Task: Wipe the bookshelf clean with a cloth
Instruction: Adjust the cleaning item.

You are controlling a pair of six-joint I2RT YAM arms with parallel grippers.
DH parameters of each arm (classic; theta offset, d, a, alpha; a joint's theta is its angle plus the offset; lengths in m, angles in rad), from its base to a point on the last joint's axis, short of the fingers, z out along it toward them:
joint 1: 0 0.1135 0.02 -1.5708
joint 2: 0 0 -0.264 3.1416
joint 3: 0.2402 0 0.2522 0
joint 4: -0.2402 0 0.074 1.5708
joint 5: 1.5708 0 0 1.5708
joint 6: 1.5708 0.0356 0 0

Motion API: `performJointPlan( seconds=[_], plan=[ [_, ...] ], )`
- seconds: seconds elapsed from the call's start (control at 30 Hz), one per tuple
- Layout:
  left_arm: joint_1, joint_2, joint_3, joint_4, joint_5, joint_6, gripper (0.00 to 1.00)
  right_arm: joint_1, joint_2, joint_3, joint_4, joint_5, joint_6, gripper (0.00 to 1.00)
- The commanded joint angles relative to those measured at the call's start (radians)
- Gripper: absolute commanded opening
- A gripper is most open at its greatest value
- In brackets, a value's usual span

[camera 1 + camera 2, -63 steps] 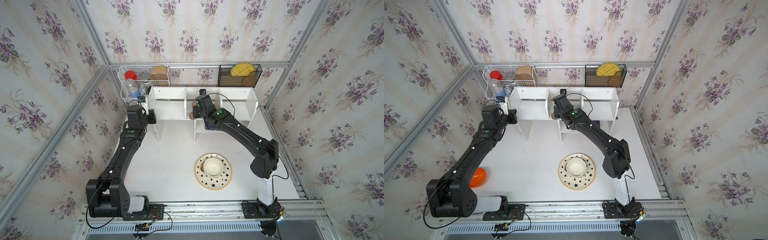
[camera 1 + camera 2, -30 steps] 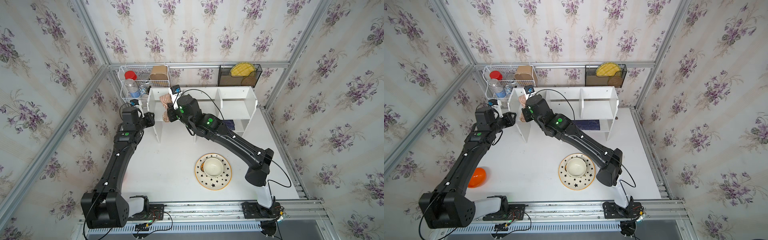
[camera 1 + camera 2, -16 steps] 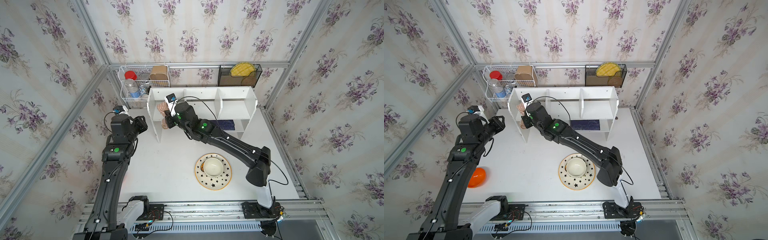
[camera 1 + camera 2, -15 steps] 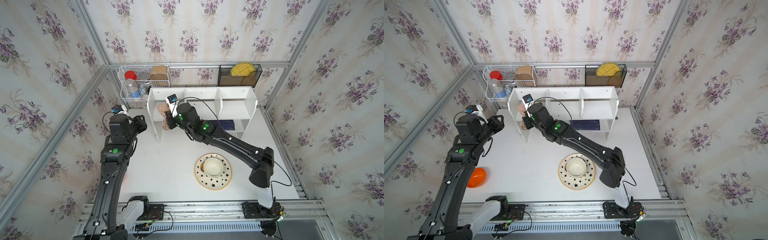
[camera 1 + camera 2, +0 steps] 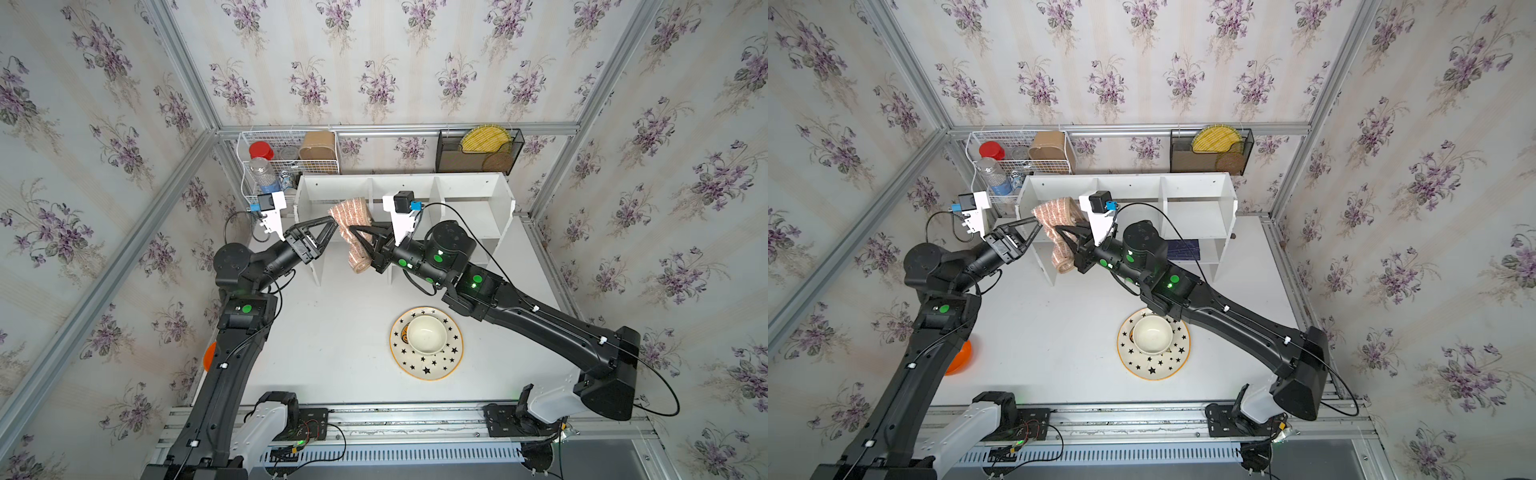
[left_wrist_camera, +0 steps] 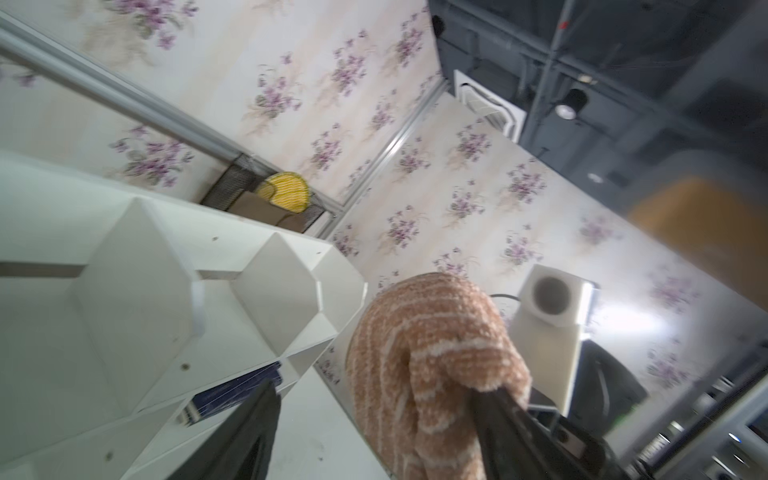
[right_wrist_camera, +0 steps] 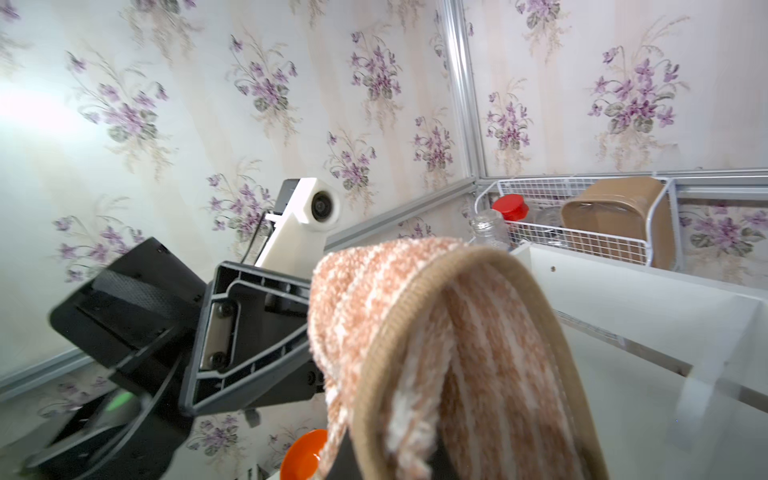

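Above the white bench (image 5: pixel 332 340), over the front of the left upper compartment of the white wooden bookshelf with three upper compartments (image 5: pixel 415 183) in both top views: holding the soft pinkish-tan cloth with thin white stripes (image 5: pixel 351 216) in mid-air with the right gripper (image 5: pixel 355 230). Clamping it with closed fingers near its middle; letting one end loop up over the tips and the other hang down toward the bench. Hiding the right fingers mostly behind the fabric in the right wrist view. Not touching the bookshelf with the cloth, judging by the left wrist view.

Meeting it from the opposite side with the left gripper (image 5: pixel 331 224): holding its fingers (image 6: pixel 249 428) wide apart, gripping nothing, straddling the looped upper end of the cloth. Pressing one finger against the fabric; leaving the other clear of it.

Noting elsewhere on the bench, well apart from both grippers: round cream plate with black stars and a yellow rim (image 5: pixel 428 370), carrying a cream bowl (image 5: pixel 427 333); orange round object (image 5: pixel 960 358) at the left edge, partly under the left arm. Noting a dark blue flat item (image 5: pixel 1183 249) on a lower shelf, a white wire basket (image 5: pixel 291 139) and a black mesh rack (image 5: pixel 451 160) hanging on the back wall behind the bookshelf.
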Motion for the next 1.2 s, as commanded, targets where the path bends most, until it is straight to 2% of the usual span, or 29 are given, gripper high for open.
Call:
performJointPlan(
  seconds=[0.0, 0.13, 0.23, 0.3, 0.4, 0.5, 0.73, 0.87, 0.97, 1.1, 1.17],
  plan=[
    [-0.039, 0.025, -0.001, 0.409, 0.112, -0.183, 0.77, -0.007, -0.039, -0.025, 0.103, -0.111, 0.07, 0.0],
    [-0.116, 0.059, -0.012, 0.384, 0.103, -0.156, 0.75, -0.019, -0.056, -0.031, 0.124, -0.152, 0.1, 0.0],
    [-0.18, 0.068, 0.015, 0.217, 0.089, -0.017, 0.69, -0.018, -0.057, -0.038, 0.133, -0.182, 0.121, 0.0],
    [-0.223, 0.067, 0.052, 0.077, 0.08, 0.09, 0.61, -0.018, -0.06, -0.051, 0.139, -0.191, 0.132, 0.0],
    [-0.247, 0.055, 0.086, -0.018, 0.032, 0.187, 0.35, -0.019, -0.094, -0.104, 0.156, -0.167, 0.137, 0.0],
    [-0.247, 0.046, 0.104, -0.069, -0.029, 0.223, 0.02, -0.029, -0.149, -0.168, 0.153, -0.109, 0.138, 0.06],
    [-0.246, 0.071, 0.14, -0.203, -0.144, 0.281, 0.0, -0.095, -0.328, -0.352, 0.075, 0.042, 0.155, 0.4],
    [-0.247, 0.106, 0.132, -0.119, -0.12, 0.23, 0.0, -0.116, -0.403, -0.418, 0.06, 0.042, 0.154, 0.46],
    [-0.251, 0.126, 0.119, -0.043, -0.105, 0.205, 0.0, -0.129, -0.417, -0.409, 0.02, 0.035, 0.14, 0.54],
    [-0.251, 0.117, 0.158, -0.188, -0.183, 0.302, 0.0, -0.14, -0.454, -0.4, -0.052, 0.098, 0.109, 0.62],
    [-0.25, 0.116, 0.21, -0.333, -0.255, 0.386, 0.0, -0.143, -0.475, -0.396, -0.1, 0.154, 0.091, 0.7]
  ],
)
